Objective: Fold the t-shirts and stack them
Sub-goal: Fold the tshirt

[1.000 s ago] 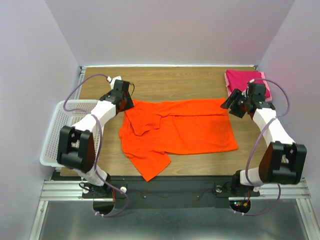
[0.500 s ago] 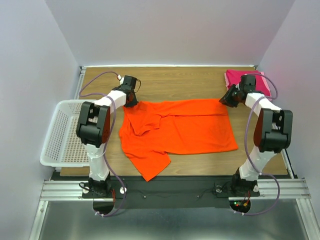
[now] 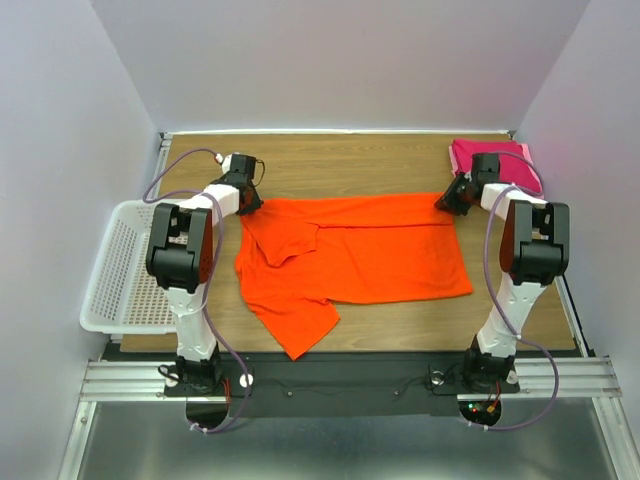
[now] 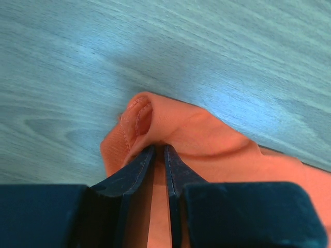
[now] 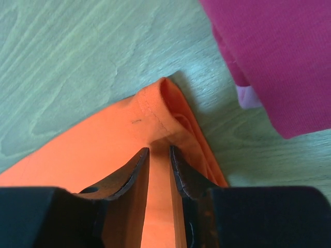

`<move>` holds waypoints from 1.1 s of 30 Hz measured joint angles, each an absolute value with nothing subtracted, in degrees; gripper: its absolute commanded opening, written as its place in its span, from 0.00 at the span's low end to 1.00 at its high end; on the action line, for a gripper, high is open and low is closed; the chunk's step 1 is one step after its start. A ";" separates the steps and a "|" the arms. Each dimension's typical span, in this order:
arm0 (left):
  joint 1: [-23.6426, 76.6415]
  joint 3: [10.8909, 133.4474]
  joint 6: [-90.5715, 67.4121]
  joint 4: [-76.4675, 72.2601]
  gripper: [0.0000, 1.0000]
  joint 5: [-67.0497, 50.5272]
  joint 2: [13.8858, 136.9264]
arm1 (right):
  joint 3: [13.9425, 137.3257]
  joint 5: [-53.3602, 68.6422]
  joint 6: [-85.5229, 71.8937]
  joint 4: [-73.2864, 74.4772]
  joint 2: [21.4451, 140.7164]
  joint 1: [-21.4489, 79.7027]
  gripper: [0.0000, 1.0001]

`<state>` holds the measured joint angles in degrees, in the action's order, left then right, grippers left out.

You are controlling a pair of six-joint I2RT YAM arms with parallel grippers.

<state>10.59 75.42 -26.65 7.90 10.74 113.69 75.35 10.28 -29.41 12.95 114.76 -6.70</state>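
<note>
Once jaws had narrowed, left gripper (image 4: 159, 150) and right gripper (image 5: 159, 152) pinched orange shirt (image 3: 370, 250) by far corners; fold likely next

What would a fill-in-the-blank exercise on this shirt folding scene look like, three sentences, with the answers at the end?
The left tool and the right tool each pinch a far corner of the spread t-shirt, whose colour is ____.
The folded magenta t-shirt lies at the far ____ corner of the table.
The white basket sits off the table's ____ edge.
Missing words: orange; right; left.
</note>
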 measured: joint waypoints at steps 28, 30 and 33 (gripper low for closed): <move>8.88 76.07 -26.35 8.49 0.39 7.31 107.15 | 83.20 5.41 -24.10 15.92 114.30 -6.28 0.27; 9.04 77.76 -25.96 8.40 0.34 6.96 108.03 | 84.79 6.04 -24.12 15.86 114.43 -6.28 0.26; 9.37 79.40 -25.54 8.25 0.28 6.48 109.78 | 86.04 6.81 -24.16 15.77 115.02 -6.28 0.24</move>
<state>9.37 79.40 -25.54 8.25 6.48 109.78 86.04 6.81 -24.16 15.77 115.02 -6.28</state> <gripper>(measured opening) 0.320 0.261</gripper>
